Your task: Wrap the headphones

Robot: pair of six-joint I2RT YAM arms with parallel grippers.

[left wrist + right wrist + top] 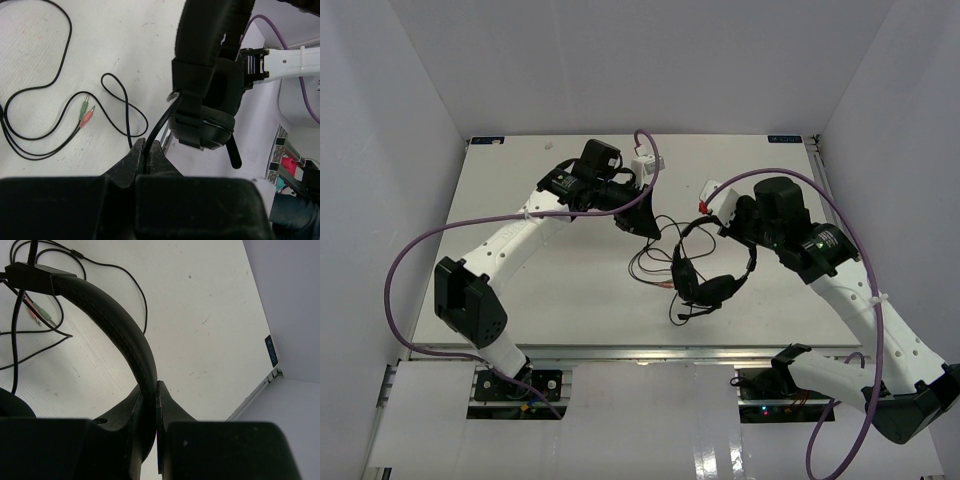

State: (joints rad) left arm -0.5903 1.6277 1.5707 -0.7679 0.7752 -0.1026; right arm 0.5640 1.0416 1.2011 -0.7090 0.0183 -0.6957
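The black headphones [705, 272] hang above the table's middle, earcups low, headband arching up to the right. My right gripper [740, 238] is shut on the headband [117, 315]; in the right wrist view the band runs between its jaws [151, 397]. My left gripper [648, 228] is shut on the thin dark cable close to an earcup [212, 107]; the cable passes between its jaws [146, 150]. The rest of the cable [45, 87] lies in loose loops on the table, ending in a green and a reddish plug [86, 113], which also show in the top view [665, 283].
White table [550, 290] enclosed by white walls on the left, back and right. Purple robot cables [410, 255] arc over both arms. The table's front edge and metal rail [650, 352] lie just below the headphones.
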